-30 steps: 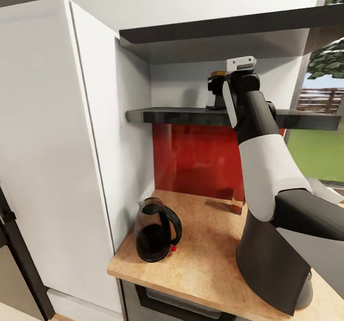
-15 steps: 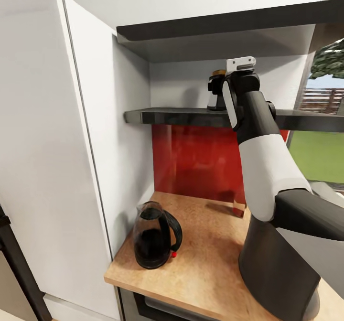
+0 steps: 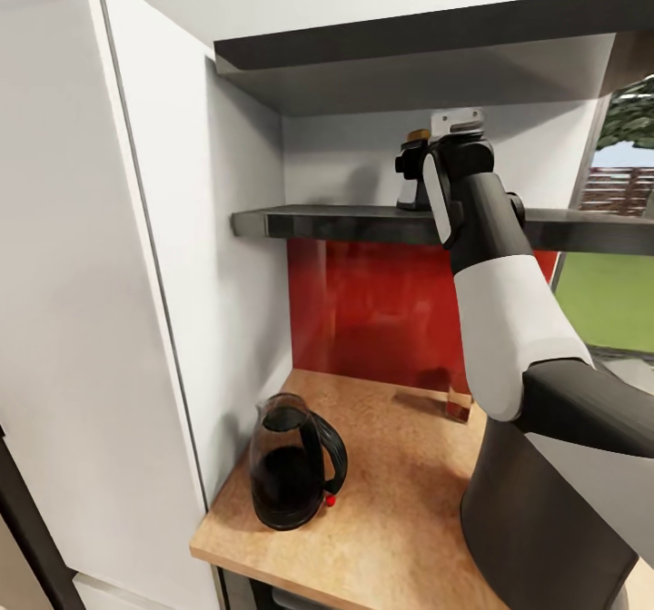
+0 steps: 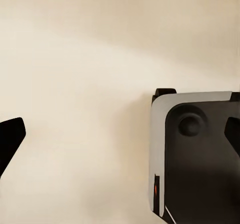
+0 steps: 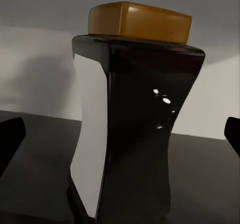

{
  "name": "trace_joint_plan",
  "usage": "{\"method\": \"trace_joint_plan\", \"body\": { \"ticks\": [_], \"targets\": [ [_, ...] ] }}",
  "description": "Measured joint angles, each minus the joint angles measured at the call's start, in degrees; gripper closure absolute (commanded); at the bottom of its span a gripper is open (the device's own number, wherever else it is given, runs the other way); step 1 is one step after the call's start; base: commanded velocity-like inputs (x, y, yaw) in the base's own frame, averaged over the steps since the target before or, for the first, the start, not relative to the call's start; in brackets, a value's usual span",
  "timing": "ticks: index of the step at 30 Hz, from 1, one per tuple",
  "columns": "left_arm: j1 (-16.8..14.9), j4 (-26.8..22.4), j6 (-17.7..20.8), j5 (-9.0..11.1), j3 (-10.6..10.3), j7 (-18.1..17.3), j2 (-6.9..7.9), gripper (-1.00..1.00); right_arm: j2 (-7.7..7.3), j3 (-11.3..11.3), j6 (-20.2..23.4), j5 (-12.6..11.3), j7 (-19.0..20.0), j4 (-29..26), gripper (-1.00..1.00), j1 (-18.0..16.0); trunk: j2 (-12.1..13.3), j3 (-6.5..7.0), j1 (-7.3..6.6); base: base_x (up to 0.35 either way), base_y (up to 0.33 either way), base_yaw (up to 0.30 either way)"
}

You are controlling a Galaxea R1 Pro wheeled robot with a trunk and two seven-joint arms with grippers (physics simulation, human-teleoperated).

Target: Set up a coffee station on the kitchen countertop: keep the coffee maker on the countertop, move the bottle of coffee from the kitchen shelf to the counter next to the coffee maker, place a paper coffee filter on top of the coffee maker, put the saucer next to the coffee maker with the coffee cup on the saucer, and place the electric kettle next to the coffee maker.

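The right tool is raised to the dark shelf in the upper centre of the head view, its fingers spread wide: in the right wrist view the two dark fingertips sit at opposite edges of the frame with the bottle of coffee standing between them, and no contact with the glass is visible. The bottle stands upright on the shelf, long axis vertical, amber cap at the top, a white label on the face turned toward the frame's left. From the head view only the cap and a sliver of the bottle of coffee show beside the wrist, against the white wall.

Lower left of centre, the electric kettle stands upright on the wooden worktop, handle toward the right, near the worktop's front corner and just beside a tall white cabinet. A red backsplash fills the wall under the shelf.

The left tool faces a plain cream surface; both fingertips and a grey-black housing show at the frame's edges, the fingers held well apart with nothing between them.
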Motion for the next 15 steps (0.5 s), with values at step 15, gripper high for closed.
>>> {"method": "trace_joint_plan", "body": {
  "ticks": [15],
  "targets": [
    [0.02,-0.01,0.11,0.0,0.18,0.0,0.09,-1.0,0.01,-0.04,0.0,0.06,0.0,0.04,-1.0,0.47,0.0,0.0,-0.01,0.068,-0.038,0.0]
  ]
}}
